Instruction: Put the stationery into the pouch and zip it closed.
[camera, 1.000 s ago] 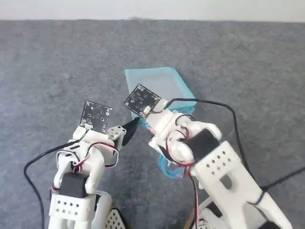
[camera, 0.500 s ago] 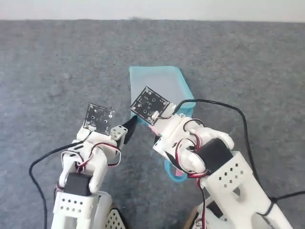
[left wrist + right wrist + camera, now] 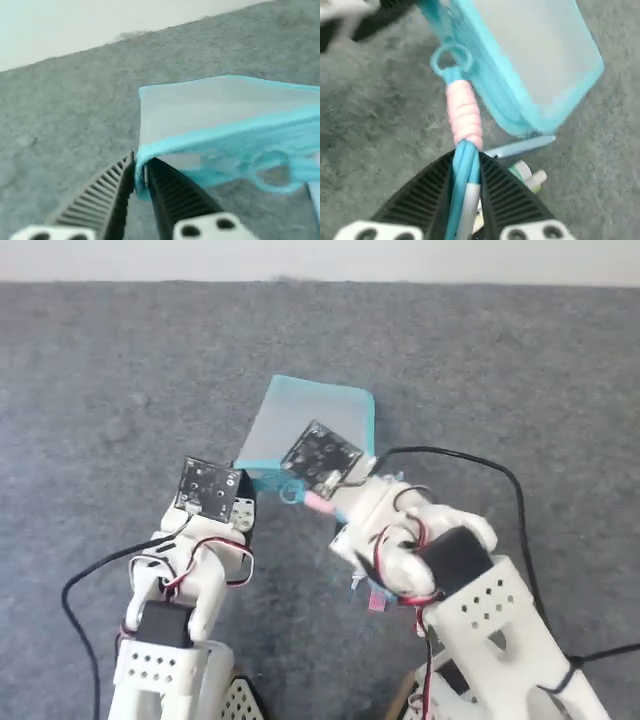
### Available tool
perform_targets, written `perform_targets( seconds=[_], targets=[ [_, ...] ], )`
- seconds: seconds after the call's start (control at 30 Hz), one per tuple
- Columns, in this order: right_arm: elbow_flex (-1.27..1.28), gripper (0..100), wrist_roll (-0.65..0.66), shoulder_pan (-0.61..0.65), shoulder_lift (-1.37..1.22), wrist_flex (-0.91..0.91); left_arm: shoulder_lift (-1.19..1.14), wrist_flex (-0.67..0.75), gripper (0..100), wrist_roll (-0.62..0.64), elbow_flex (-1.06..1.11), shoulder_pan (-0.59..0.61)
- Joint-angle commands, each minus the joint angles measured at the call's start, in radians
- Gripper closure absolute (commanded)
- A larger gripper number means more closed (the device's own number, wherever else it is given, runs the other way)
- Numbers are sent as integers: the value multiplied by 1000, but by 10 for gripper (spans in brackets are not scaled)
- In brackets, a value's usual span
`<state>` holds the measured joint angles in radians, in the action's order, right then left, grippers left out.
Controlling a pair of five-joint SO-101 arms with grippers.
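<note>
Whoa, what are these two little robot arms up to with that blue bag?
Two arms are working on a translucent teal pouch on a grey mat. The left gripper pinches one corner of the pouch, while the right gripper is shut on the zipper pull, a blue cord with a pink bead. A few pens lie by the pouch; whether they are inside is hard to tell.

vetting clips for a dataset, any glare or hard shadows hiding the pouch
High view: soft even light, no glare on the pouch, no hard shadows on the table. Left wrist view: pouch evenly lit where the left end effector pinches it. Right wrist view: no hot spots on the zip cord in the right end effector.
</note>
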<state>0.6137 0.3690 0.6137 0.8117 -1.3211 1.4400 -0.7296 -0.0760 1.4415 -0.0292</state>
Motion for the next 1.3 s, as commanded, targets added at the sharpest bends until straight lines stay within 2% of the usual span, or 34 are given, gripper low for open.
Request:
perform_targets(
  seconds=[0.0, 0.27, 0.47, 0.67, 0.77, 0.9, 0.97, 1.1, 1.27],
  targets=[
    [6, 992, 37, -117, 39, 42, 20, 28, 988, 51, -13, 86],
    [17, 992, 64, -252, 39, 64, 20, 28, 988, 54, -13, 132],
    [17, 992, 64, -259, 39, 64, 14, 11, 988, 94, -45, 203],
    [17, 990, 57, -248, 50, 48, 17, -15, 988, 97, -59, 203],
    [-2, 965, 63, -127, 71, -39, 15, -11, 988, 97, -59, 203],
    [-8, 801, 61, 196, 174, -145, 15, -11, 988, 97, -59, 203],
    [-8, 713, 63, 286, 232, -170, 15, -11, 988, 97, -59, 203],
    [-11, 622, 55, 274, 289, -156, 15, -11, 988, 100, -59, 203],
    [-107, 623, -2, 269, 288, -162, 20, -11, 988, 100, -59, 203]
  ],
)
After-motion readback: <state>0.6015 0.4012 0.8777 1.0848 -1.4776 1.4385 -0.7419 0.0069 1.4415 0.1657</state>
